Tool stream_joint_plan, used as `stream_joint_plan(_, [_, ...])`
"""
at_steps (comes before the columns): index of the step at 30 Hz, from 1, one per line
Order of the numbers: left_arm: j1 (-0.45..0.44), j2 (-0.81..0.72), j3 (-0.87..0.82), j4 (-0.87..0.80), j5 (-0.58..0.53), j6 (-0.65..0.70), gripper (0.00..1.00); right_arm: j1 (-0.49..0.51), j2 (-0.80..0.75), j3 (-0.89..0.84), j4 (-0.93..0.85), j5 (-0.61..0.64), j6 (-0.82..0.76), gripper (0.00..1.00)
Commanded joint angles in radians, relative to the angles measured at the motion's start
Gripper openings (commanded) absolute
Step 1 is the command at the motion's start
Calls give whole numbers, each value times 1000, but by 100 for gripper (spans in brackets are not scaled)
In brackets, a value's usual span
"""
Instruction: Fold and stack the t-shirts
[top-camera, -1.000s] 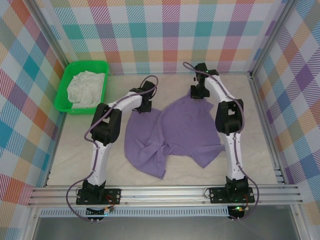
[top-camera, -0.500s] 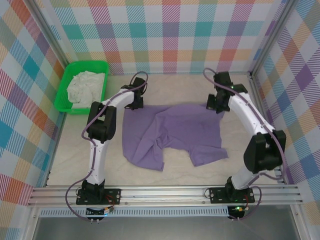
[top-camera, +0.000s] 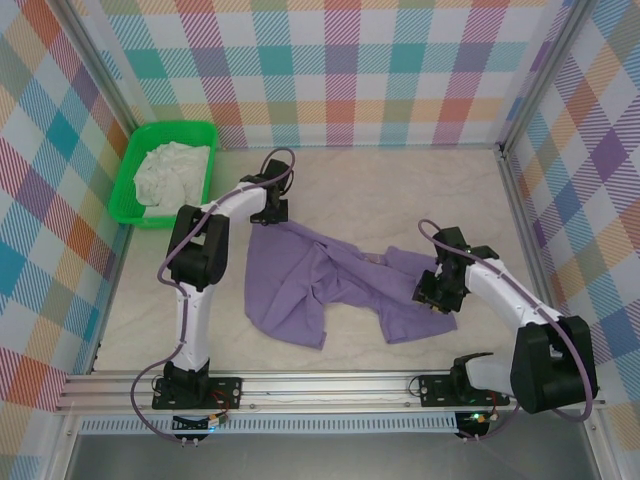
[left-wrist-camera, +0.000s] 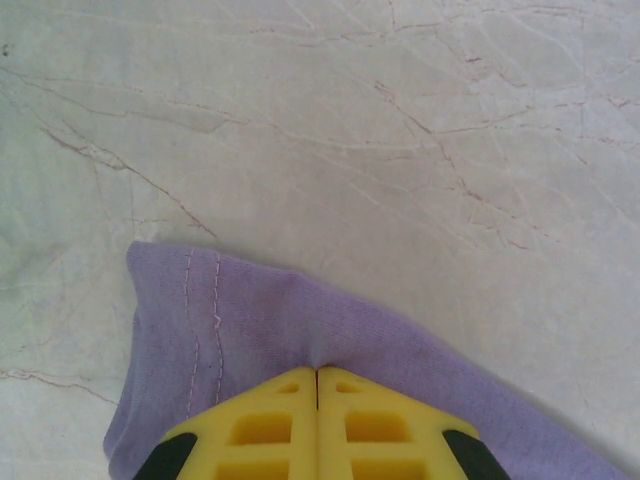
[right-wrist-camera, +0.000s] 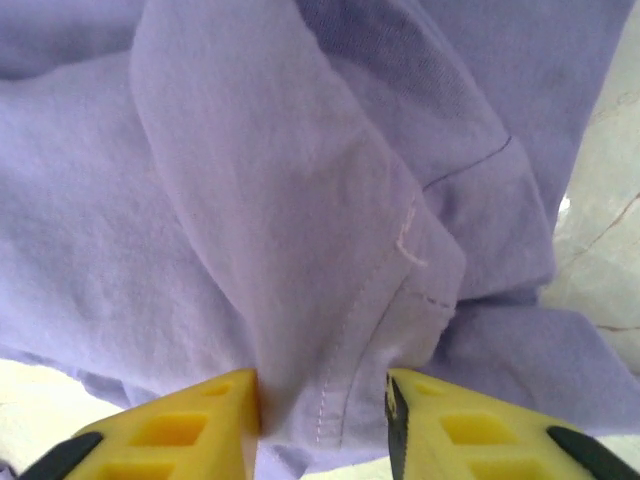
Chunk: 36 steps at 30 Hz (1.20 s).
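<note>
The lavender-purple t-shirt (top-camera: 320, 275) lies crumpled across the middle of the table. My left gripper (top-camera: 268, 212) holds its far left corner; in the left wrist view the jaws (left-wrist-camera: 318, 370) are shut on the hemmed edge (left-wrist-camera: 250, 320). My right gripper (top-camera: 432, 297) sits at the shirt's near right end. In the right wrist view its yellow fingers (right-wrist-camera: 322, 385) stand apart with a stitched fold of the purple cloth (right-wrist-camera: 300, 200) loose between them. The off-white t-shirt (top-camera: 170, 175) lies bunched in the basket.
The green mesh basket (top-camera: 205, 130) stands at the far left corner against the checked wall. Metal frame rails run along the right side and the near edge (top-camera: 330, 385). Bare marble tabletop (top-camera: 400, 190) lies beyond the shirt.
My right arm has swung from the far right toward the near right, pulling the shirt's right edge over itself, and its jaws have opened. The left gripper has stayed on its corner.
</note>
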Motion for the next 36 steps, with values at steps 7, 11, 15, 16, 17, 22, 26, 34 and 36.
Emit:
stream_joint_plan(7, [-12,-95,-49,-31,54,14,0,-55,-44,186,-93,163,-21,44])
stream_joint_plan(11, [-17,-111,-53,-33,57,20,0,-158,8,204,-45,174,-56,44])
stream_joint_plan(15, [-22,-121,-66,-25,65,21,0,-256,100,191,41,159,-86,41])
stream_joint_plan(16, [-23,-122,-69,-22,65,21,0,-278,130,189,66,154,-93,40])
stream_joint_plan(17, [-24,-123,-72,-21,68,20,0,-295,158,189,85,148,-99,38])
stream_joint_plan(22, [-28,-122,-82,-15,72,19,0,-341,296,191,173,107,-109,33])
stream_joint_plan(26, [-30,-120,-90,-10,73,18,0,-344,359,197,211,90,-108,33])
stream_joint_plan(34, [-34,-116,-99,-5,74,19,0,-344,390,203,230,62,-108,31])
stream_joint_plan(36, [-34,-115,-99,-3,74,19,0,-343,383,203,229,54,-111,31])
